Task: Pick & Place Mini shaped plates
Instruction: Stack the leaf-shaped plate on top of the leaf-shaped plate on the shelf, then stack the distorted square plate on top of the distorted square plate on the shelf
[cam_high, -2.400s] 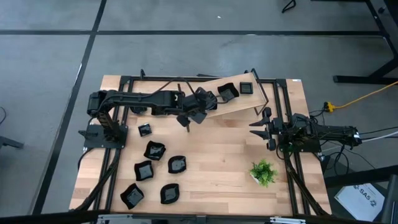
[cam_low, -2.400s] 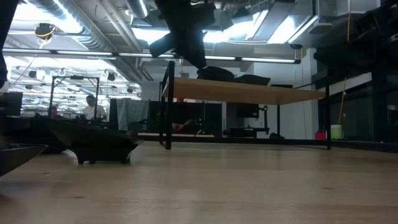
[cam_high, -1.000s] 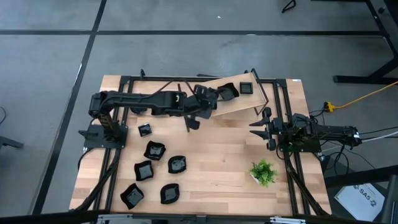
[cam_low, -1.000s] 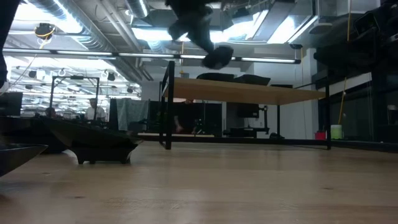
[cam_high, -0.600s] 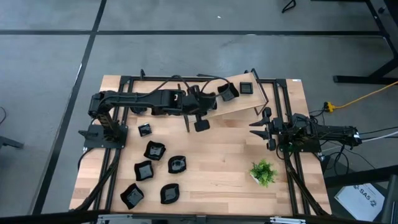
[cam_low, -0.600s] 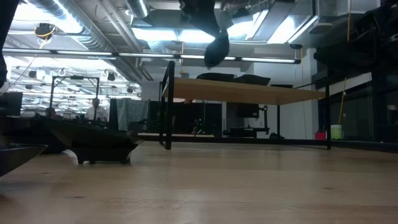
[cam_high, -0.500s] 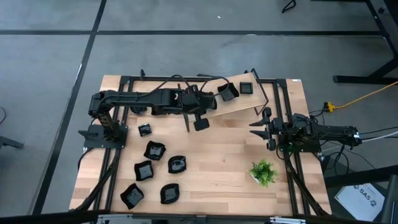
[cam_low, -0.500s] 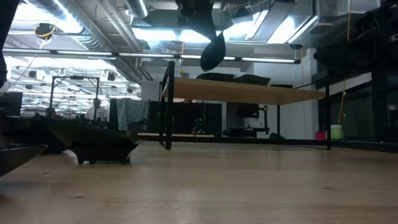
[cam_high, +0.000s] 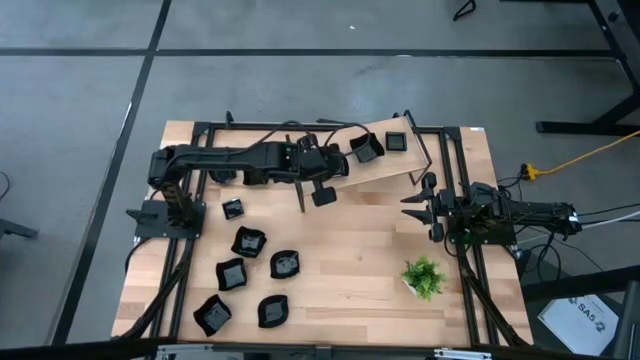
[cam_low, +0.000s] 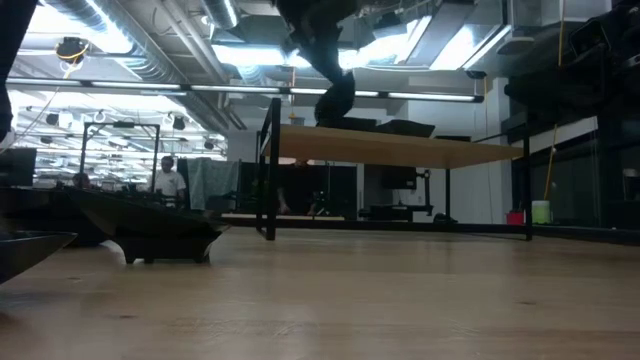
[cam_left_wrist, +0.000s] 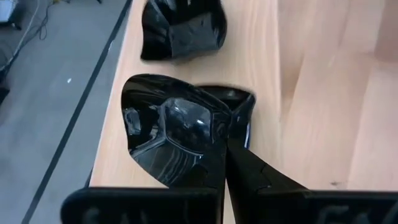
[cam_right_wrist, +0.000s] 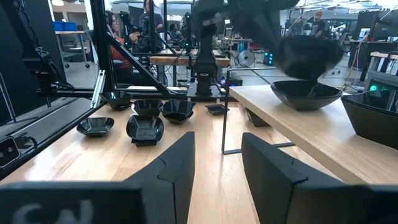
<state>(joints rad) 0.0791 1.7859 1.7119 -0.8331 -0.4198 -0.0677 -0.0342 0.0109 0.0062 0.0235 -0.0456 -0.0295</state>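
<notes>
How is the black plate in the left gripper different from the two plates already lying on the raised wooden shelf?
The held plate hangs in the air, pinched at its rim by the shut left gripper; the two shelf plates rest on the raised shelf with nothing gripping them. The held plate is over the shelf board, just above one of the shelf plates. All three are small glossy black dishes.

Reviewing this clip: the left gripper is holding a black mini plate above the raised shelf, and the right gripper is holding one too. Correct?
Only partly. The left gripper is shut on a black mini plate above the raised shelf, but the right gripper is open and holds nothing, as its own wrist view shows.
</notes>
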